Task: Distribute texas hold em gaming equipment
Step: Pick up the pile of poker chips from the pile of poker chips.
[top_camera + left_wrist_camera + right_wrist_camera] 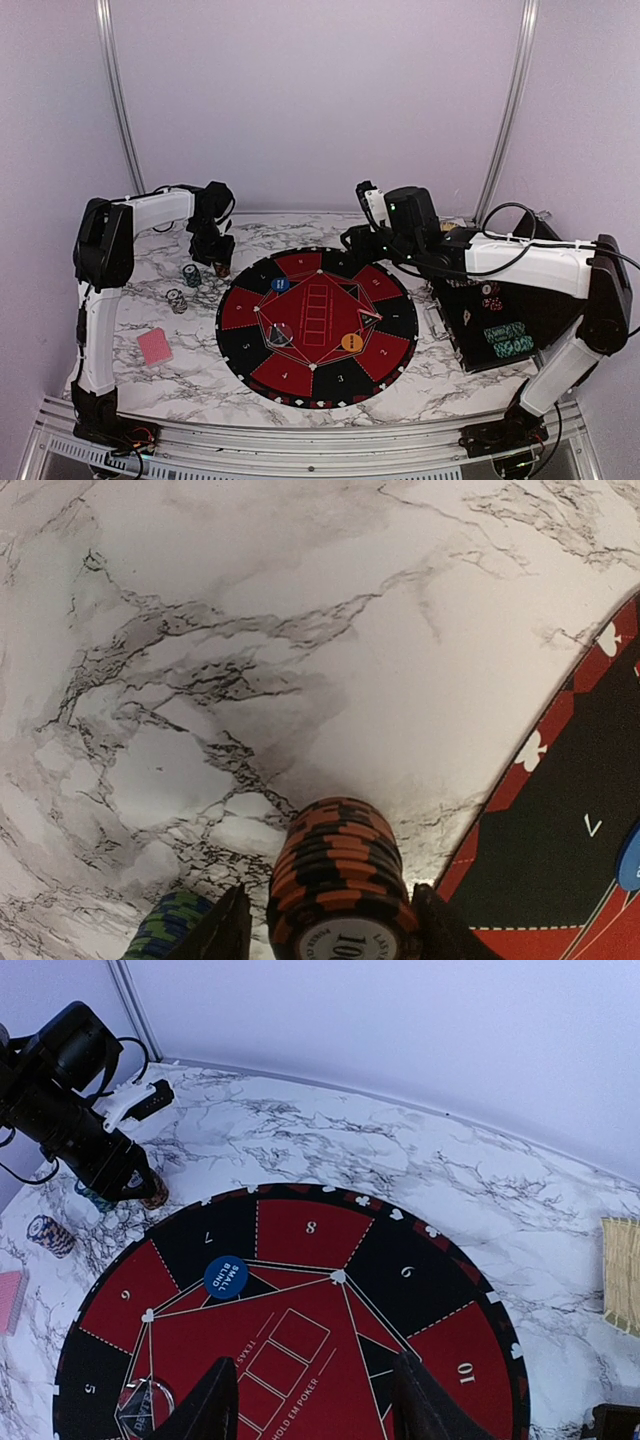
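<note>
Two fingers (232, 932) of the left gripper (332, 925) stand apart around an upright orange-and-black chip stack (338, 860) on the marble table (250, 630), just beside the mat (560, 820). The right gripper (315, 1400) hangs over the mat, jaws apart and empty.

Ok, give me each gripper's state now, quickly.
Left gripper: jaws either side of the orange-and-black chip stack; grip cannot be told.
Right gripper: open, empty, above the poker mat.

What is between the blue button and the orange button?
Just the round mat itself: its red middle with a row of white boxes. Nothing sits there. The top view shows it.
</note>
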Motion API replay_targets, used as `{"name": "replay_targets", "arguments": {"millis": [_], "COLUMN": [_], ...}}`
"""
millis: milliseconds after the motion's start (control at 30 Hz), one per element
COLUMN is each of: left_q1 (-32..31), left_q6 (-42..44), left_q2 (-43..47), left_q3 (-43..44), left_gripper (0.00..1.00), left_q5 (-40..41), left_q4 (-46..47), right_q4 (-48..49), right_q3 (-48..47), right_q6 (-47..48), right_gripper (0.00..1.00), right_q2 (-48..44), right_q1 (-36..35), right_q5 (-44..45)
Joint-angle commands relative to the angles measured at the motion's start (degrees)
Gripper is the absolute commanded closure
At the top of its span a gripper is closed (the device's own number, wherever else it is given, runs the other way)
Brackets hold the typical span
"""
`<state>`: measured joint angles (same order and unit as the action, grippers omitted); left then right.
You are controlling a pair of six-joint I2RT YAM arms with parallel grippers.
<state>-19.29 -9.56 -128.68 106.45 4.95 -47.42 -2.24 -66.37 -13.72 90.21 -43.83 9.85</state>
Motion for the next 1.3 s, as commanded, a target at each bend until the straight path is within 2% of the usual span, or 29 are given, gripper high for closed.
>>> {"name": "replay_targets", "arguments": {"millis": [0, 700, 1267], "left_q1": [0.39, 0.46, 0.48], "left_q6": [0.71, 1.22, 1.81], "left_q2": [-1.02, -2.89, -2.01], "left_q3": [2.13, 5.07, 7.29], "left_gripper": [0.46, 0.62, 0.64], "left_q5": [-0.21, -0.64, -0.59], "left_q4": [-2.15, -3.55, -5.03], "right_q4": [-0.58, -1.17, -1.23], "right_q3": [-0.43, -0.43, -0.43], "right_q6": [-0.74, -0.45, -0.57], "right_gripper": [0.49, 0.49, 0.49], "right_q2": [0.91, 1.19, 1.45], "right_q1": [0.4, 0.41, 0.41], "right_q5": [1.14, 2.1, 2.28]}}
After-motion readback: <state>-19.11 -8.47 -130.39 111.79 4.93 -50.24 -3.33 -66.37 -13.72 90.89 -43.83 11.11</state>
